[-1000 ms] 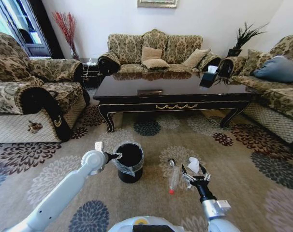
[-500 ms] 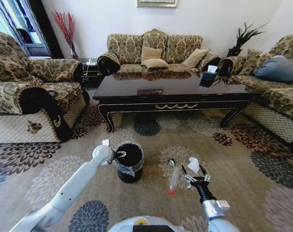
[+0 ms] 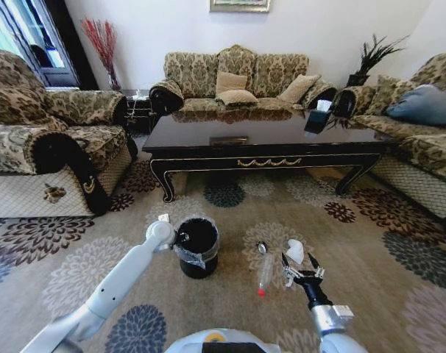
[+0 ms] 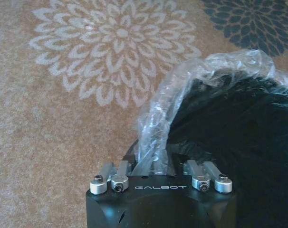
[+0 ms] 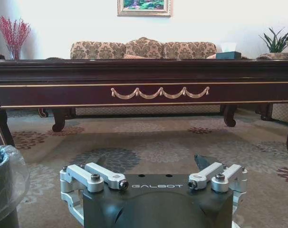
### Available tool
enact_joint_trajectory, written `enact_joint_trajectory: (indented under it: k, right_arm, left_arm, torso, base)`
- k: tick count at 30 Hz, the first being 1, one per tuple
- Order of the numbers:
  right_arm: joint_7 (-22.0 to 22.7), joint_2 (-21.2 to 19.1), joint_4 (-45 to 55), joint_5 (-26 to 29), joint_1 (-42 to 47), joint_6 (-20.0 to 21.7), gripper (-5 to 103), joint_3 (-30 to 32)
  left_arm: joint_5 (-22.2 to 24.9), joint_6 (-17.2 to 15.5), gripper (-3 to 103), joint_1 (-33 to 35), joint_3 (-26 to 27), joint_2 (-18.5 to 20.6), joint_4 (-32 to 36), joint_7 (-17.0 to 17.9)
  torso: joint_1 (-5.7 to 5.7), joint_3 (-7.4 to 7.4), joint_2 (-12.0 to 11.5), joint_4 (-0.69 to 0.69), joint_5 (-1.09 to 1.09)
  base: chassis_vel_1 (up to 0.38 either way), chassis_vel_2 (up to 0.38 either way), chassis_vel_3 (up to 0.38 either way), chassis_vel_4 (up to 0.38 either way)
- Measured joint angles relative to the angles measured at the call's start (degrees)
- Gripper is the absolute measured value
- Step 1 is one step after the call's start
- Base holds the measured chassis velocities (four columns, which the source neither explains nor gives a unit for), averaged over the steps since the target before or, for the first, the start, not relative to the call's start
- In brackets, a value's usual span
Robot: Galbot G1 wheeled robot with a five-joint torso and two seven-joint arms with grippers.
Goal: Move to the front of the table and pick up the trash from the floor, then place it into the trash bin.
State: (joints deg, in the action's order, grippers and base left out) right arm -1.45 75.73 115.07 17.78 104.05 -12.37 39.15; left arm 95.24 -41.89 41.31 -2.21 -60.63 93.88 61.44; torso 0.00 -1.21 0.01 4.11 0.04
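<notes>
The trash bin (image 3: pixel 198 250), a small black bucket with a clear liner, stands on the patterned floor (image 3: pixel 355 243) in front of the dark table (image 3: pixel 267 143). My left gripper (image 3: pixel 180 237) is closing on the bin's near-left rim; the left wrist view shows its fingers astride the liner (image 4: pixel 156 118) and rim. To the bin's right lie the trash pieces: a clear bottle (image 3: pixel 266 271) with a red cap, a white paper wad (image 3: pixel 295 251) and a tiny round piece (image 3: pixel 261 247). My right gripper (image 3: pixel 300 269) is open, low over the carpet, just short of the paper wad and right of the bottle.
Sofas ring the carpet: an armchair (image 3: pixel 39 147) at left, a couch (image 3: pixel 238 81) behind the table, another sofa (image 3: pixel 422 140) at right. A tissue box (image 3: pixel 319 116) sits on the table. In the right wrist view the table apron (image 5: pixel 158 92) lies ahead and the bin (image 5: pixel 4 183) to one side.
My left arm has swung right, bringing its wrist closer against the bin's rim. The right gripper has shifted slightly right, still open near the paper wad.
</notes>
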Motion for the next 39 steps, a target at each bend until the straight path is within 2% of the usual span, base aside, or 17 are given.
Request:
enact_joint_trajectory:
  k: [1, 3, 7, 8, 9, 10, 12, 20, 24, 26, 28, 34, 39]
  right_arm:
    - [0.02, 0.01, -0.02, -0.01, -0.06, 0.00, 100, -0.06]
    - [0.04, 0.03, -0.02, -0.01, -0.12, 0.00, 100, -0.11]
    - [0.18, -0.02, -0.03, -0.01, -0.30, 0.00, 100, -0.17]
    - [0.18, -0.02, -0.03, -0.01, -0.30, 0.00, 100, -0.17]
    - [0.23, -0.04, -0.04, -0.02, -0.31, 0.00, 100, -0.18]
    - [0.27, -0.07, -0.04, -0.02, -0.31, 0.00, 100, -0.18]
    - [0.32, -0.28, -0.04, -0.07, -0.17, 0.01, 100, -0.16]
    - [0.40, -0.71, 0.11, -0.03, -0.08, 0.09, 100, 0.22]
    - [0.40, -1.10, 0.00, 0.91, -0.31, 0.54, 100, 0.16]
    - [0.63, -1.82, -0.76, 1.49, -1.07, 1.59, 100, 0.03]
    - [0.87, -2.26, -1.28, 1.58, -1.59, 2.30, 100, -0.02]
    - [2.32, -6.75, -6.14, 2.95, -5.77, 6.44, 100, -1.27]
    - [3.30, -10.59, -11.69, 7.54, -9.25, 9.02, 100, -2.84]
  left_arm:
    - [-0.01, 0.01, 37, 0.08, 0.01, 0.10, 0.01, 0.00]
    - [-0.02, 0.01, 37, 0.15, 0.05, 0.20, 0.01, 0.00]
    - [-0.03, 0.01, 15, 0.67, 0.35, 0.83, 0.60, -0.02]
    - [-0.03, 0.01, 15, 0.67, 0.35, 0.83, 0.60, -0.02]
    - [-0.01, -0.01, 11, 0.87, 0.58, 0.94, 0.78, -0.05]
    - [0.01, -0.08, 11, 1.07, 0.86, 0.94, 0.87, -0.05]
    - [0.05, -0.36, 4, 1.55, 1.58, 0.91, 1.13, -0.05]
    - [0.41, -0.35, 2, 3.48, 2.78, 1.90, 2.94, -0.38]
    - [1.05, -0.38, 0, 5.38, 4.06, 3.33, 5.96, -0.42]
    - [1.13, -0.37, 0, 7.39, 5.53, 5.45, 9.62, 0.41]
    - [1.51, -0.37, 0, 8.31, 6.27, 6.38, 11.22, 0.72]
    - [3.20, -0.35, 0, 14.18, 10.99, 11.82, 18.55, 1.14]
    - [4.29, -0.35, 0, 17.98, 14.88, 14.28, 22.68, 1.32]
  torso:
    - [0.00, 0.00, 0.00, 0.01, 0.00]
    - [0.00, 0.00, 0.00, 0.01, -0.01]
    - [0.00, -0.02, 0.00, 0.04, -0.05]
    - [0.00, -0.02, 0.00, 0.04, -0.05]
    - [0.00, -0.02, 0.00, 0.04, -0.05]
    - [0.00, -0.03, 0.00, 0.05, -0.05]
    - [0.00, -0.03, -0.01, 0.05, -0.05]
    - [0.00, -0.03, -0.01, 0.06, -0.07]
    - [0.00, -0.04, -0.02, 0.07, -0.11]
    - [0.00, -0.03, -0.02, 0.06, -0.04]
    - [0.00, -0.03, -0.02, 0.04, -0.05]
    - [0.00, -0.02, -0.02, 0.03, -0.02]
    - [0.00, -0.02, -0.02, 0.02, -0.03]
  base:
    - [0.000, 0.000, 0.000, 0.000]
    - [0.000, 0.000, 0.000, 0.000]
    - [0.000, 0.000, 0.000, 0.000]
    - [0.000, 0.000, 0.000, 0.000]
    - [0.000, 0.000, 0.000, 0.000]
    - [0.000, 0.000, 0.000, 0.000]
    - [0.000, 0.000, 0.000, 0.000]
    - [0.000, 0.000, 0.000, 0.000]
    - [0.000, 0.000, 0.000, 0.000]
    - [0.000, 0.000, 0.000, 0.000]
    - [0.000, 0.000, 0.000, 0.000]
    - [0.000, 0.000, 0.000, 0.000]
    - [0.000, 0.000, 0.000, 0.000]
